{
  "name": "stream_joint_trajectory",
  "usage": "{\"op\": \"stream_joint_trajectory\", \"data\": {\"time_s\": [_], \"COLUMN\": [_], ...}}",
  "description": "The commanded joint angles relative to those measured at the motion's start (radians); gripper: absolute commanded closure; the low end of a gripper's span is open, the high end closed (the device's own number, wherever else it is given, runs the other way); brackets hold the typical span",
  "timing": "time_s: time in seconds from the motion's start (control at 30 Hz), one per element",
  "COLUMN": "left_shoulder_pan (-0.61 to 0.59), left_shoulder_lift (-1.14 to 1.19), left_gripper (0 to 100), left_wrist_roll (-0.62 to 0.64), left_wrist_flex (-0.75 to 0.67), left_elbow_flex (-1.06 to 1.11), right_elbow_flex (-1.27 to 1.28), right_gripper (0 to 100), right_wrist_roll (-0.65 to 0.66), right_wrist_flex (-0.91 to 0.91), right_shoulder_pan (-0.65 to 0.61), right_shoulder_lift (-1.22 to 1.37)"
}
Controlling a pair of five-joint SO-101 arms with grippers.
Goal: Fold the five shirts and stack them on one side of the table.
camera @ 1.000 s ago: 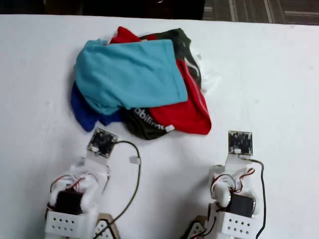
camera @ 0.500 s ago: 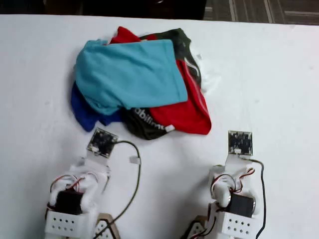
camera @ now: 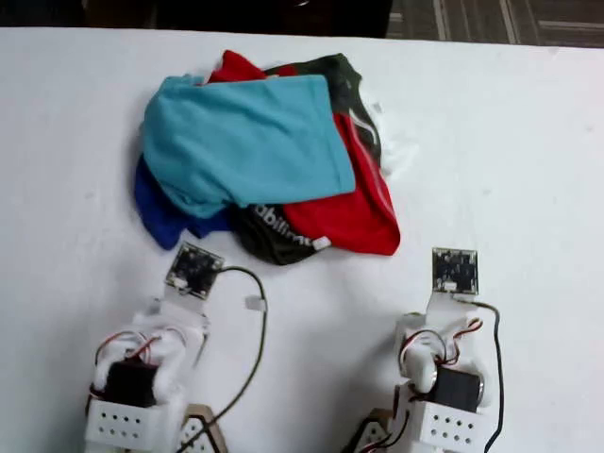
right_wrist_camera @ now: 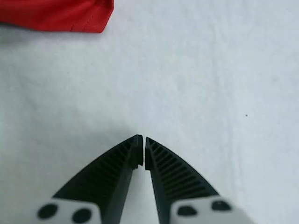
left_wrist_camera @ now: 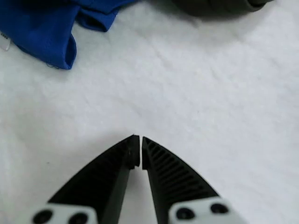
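The left gripper [left_wrist_camera: 140,142], fingers pressed together and empty, sits near the blue shirt [left_wrist_camera: 42,28]. A teal shirt [camera: 241,142] tops the unfolded heap on the white table [camera: 510,142]. The red shirt [right_wrist_camera: 56,14] lies just ahead of the right gripper [right_wrist_camera: 143,142], likewise closed on nothing.

It looks like a robotics lab bench: a white-covered table [camera: 528,142] with a small left arm [camera: 142,377] and right arm [camera: 439,377] fixed at its near edge, exposed wires [camera: 263,330], and tiled floor [camera: 491,19] beyond.
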Motion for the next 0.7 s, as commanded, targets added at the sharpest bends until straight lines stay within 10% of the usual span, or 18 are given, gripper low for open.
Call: {"op": "stream_joint_trajectory", "data": {"time_s": [0.0,0.2,0.4,0.67], "left_shoulder_pan": [0.06,0.117,-0.041,-0.144], "left_shoulder_lift": [-0.018,-0.02,-0.025,-0.025], "left_gripper": [96,95,95,79], "left_wrist_roll": [0.006,-0.032,-0.399,-0.379], "left_wrist_flex": [0.005,-0.021,-0.318,-0.511], "left_elbow_flex": [0.018,0.013,0.01,-0.03], "right_elbow_flex": [0.008,0.008,0.008,0.008], "right_gripper": [98.1,98.1,98.1,98.1], "right_wrist_roll": [-0.006,-0.006,-0.006,-0.006], "right_wrist_flex": [0.008,0.008,0.008,0.008], "right_shoulder_pan": [-0.004,-0.004,-0.004,-0.004], "right_shoulder_lift": [-0.015,-0.015,-0.015,-0.015]}}
